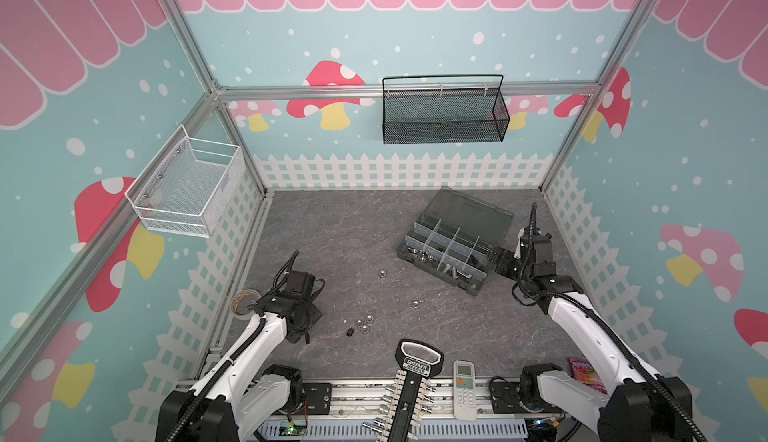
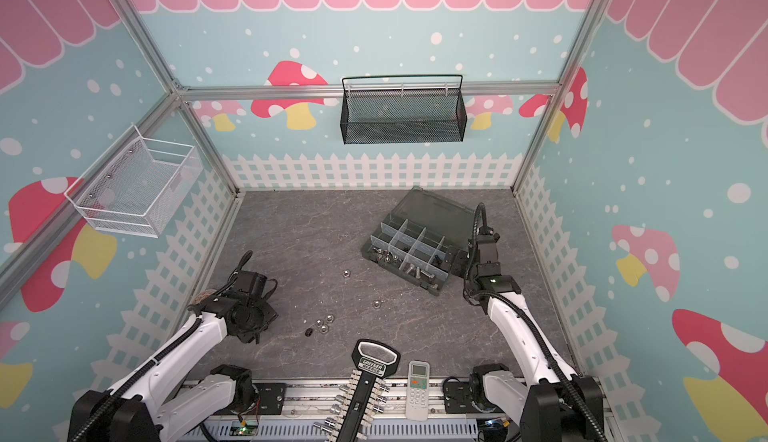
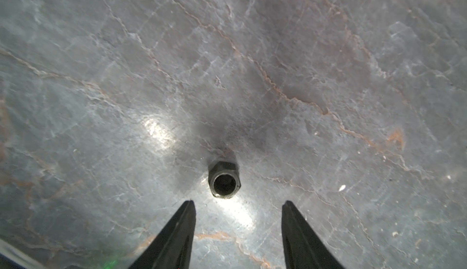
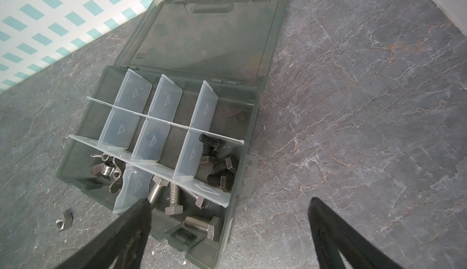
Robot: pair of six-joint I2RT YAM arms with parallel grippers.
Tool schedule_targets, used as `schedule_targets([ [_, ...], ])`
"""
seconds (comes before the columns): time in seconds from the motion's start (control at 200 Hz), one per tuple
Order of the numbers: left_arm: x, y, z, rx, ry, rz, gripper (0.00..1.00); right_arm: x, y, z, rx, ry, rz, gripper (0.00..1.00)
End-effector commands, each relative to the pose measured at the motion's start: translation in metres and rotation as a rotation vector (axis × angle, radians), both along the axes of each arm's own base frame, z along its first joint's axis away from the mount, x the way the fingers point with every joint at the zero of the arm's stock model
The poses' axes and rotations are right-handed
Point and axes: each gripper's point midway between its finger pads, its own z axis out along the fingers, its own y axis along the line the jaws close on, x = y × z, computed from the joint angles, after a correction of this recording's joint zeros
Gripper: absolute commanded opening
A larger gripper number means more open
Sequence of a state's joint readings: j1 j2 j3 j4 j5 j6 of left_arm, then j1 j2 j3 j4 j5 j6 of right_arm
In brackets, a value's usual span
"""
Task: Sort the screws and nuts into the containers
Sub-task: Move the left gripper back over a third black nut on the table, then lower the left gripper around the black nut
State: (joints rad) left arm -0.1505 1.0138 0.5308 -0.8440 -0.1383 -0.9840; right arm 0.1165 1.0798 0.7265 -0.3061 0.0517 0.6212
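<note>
A black hex nut (image 3: 224, 183) lies on the grey table just beyond the fingertips of my left gripper (image 3: 237, 204), which is open and holds nothing. In both top views that nut (image 1: 350, 332) sits beside three silver nuts (image 1: 364, 322); two more silver nuts (image 1: 382, 273) (image 1: 414, 304) lie apart. The dark grey organiser box (image 4: 249, 133) stands open with its lid flat. Its compartments hold silver screws (image 4: 174, 199), black screws (image 4: 217, 166) and wing nuts (image 4: 106, 171). My right gripper (image 4: 228, 200) hangs wide open and empty over the box's near corner (image 1: 498, 261).
One silver nut (image 4: 64, 221) lies on the table beside the box. A socket rack (image 1: 409, 394) and a white remote (image 1: 464, 390) sit at the front edge, and a tape roll (image 1: 243, 302) lies behind the left arm. A black mesh basket (image 1: 444, 111) and a white wire basket (image 1: 187, 186) hang on the walls.
</note>
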Motion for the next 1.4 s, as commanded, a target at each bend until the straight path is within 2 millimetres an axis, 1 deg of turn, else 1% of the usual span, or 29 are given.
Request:
schedule_targets([
  [0.0,-0.004,0.005,-0.007,0.016,0.03,0.011,0.52,-0.003,-0.002,-0.01,0.003,0.02,-0.012,0.98],
  [0.245,-0.009,0.006,-0.021,-0.006,0.07,0.024,0.42,-0.003,-0.004,-0.012,-0.005,0.028,-0.019,0.98],
  [0.46,-0.012,0.008,-0.029,-0.014,0.086,0.045,0.41,-0.002,-0.004,-0.013,-0.004,0.033,-0.021,0.98],
  [0.72,-0.008,0.01,-0.036,-0.027,0.097,0.035,0.41,-0.002,-0.003,-0.013,-0.001,0.034,-0.02,0.98],
  [1.02,0.001,0.009,-0.038,-0.044,0.079,0.047,0.41,-0.001,-0.003,-0.013,0.0,0.034,-0.02,0.98],
  [1.166,0.001,0.009,-0.039,-0.053,0.081,0.052,0.36,-0.002,-0.004,-0.013,-0.001,0.034,-0.022,0.98],
  [1.391,0.0,0.006,-0.04,-0.071,0.079,0.059,0.36,-0.002,-0.004,-0.014,0.0,0.036,-0.025,0.98],
])
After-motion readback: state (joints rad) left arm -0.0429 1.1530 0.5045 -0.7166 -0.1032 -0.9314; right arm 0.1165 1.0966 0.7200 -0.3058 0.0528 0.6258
